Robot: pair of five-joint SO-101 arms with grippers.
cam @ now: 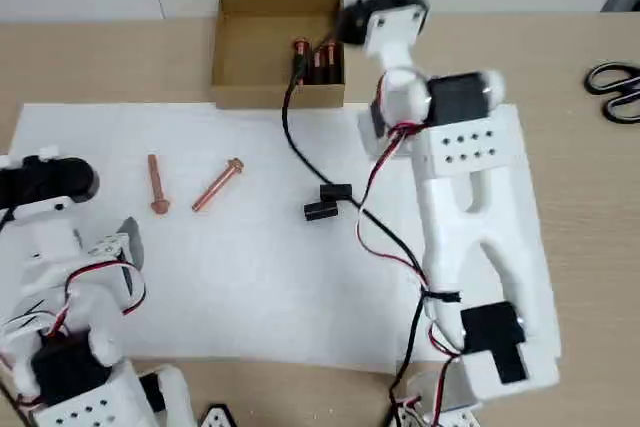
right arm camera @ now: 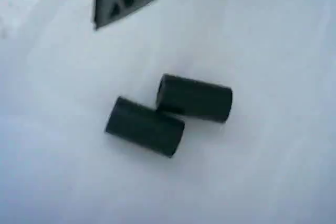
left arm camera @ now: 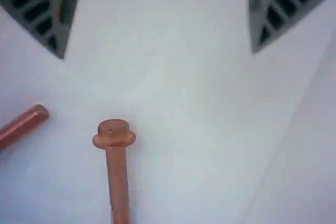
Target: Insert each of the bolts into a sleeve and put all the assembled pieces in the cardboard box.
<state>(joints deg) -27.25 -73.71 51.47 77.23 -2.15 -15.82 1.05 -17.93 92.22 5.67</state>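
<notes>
Copper-coloured, two loose bolts lie apart on the white sheet (cam: 250, 287) that covers the tabletop (cam: 100, 57): the first bolt (cam: 156, 184) lies nearly straight and the slanted bolt (cam: 218, 185) lies just beside it, not touching. My left tool (left arm camera: 157, 51) hangs over the sheet near them with its fingers (left arm camera: 52, 9) spread wide and nothing between them.

Toward the middle of the sheet, one black sleeve (right arm camera: 144, 125) lies on its side, touching a second sleeve (right arm camera: 194, 98). Both are unfilled.

My right tool (cam: 352, 9) is out over the sheet near the black sleeves; I cannot tell whether it is spread or pressed together. Inside the box, against its right wall, sit the assembled pieces (cam: 318, 62), copper heads showing above dark sleeves. Scissors (cam: 615, 87) rest on the bare tabletop, well apart from everything.
</notes>
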